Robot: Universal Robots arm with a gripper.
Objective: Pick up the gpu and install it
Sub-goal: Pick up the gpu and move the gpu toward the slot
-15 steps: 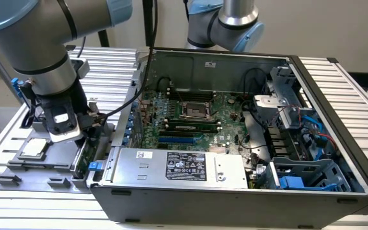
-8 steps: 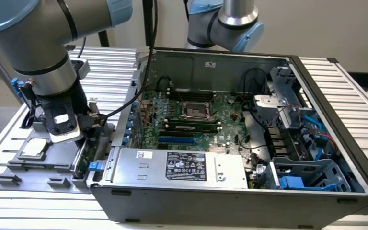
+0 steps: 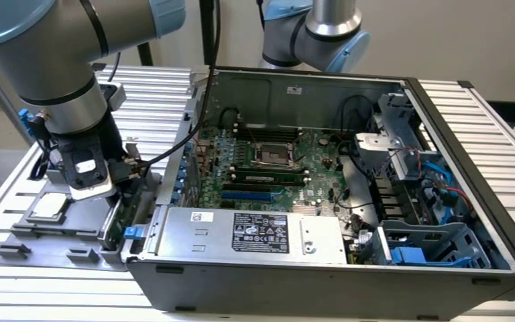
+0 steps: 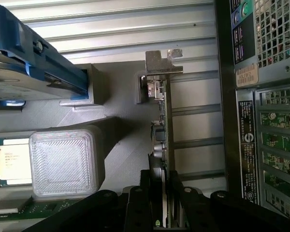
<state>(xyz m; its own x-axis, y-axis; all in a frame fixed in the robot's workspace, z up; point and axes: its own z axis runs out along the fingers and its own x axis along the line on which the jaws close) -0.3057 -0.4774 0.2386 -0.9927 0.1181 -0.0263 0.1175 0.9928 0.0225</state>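
Observation:
The gpu (image 4: pixel 165 121) stands on edge in its slot of the grey parts tray (image 3: pixel 56 231), its silver end bracket (image 4: pixel 163 63) at the far end. My gripper (image 4: pixel 160 178) straddles the card near its other end, with a black finger (image 4: pixel 146 186) against each face, shut on it. In the exterior view the gripper (image 3: pixel 107 193) hangs straight down over the tray, just off the open computer case's (image 3: pixel 329 275) side on the exterior view's left. A strip of the green card (image 3: pixel 117 216) shows below it.
The tray also holds a square silver CPU chip (image 3: pixel 50 204) and a hard drive in a blue frame (image 4: pixel 24 72). Inside the case lie the motherboard (image 3: pixel 275 161), the power supply (image 3: pixel 249 231) and blue drive bays (image 3: pixel 418 251). A second arm (image 3: pixel 324 30) stands behind the case.

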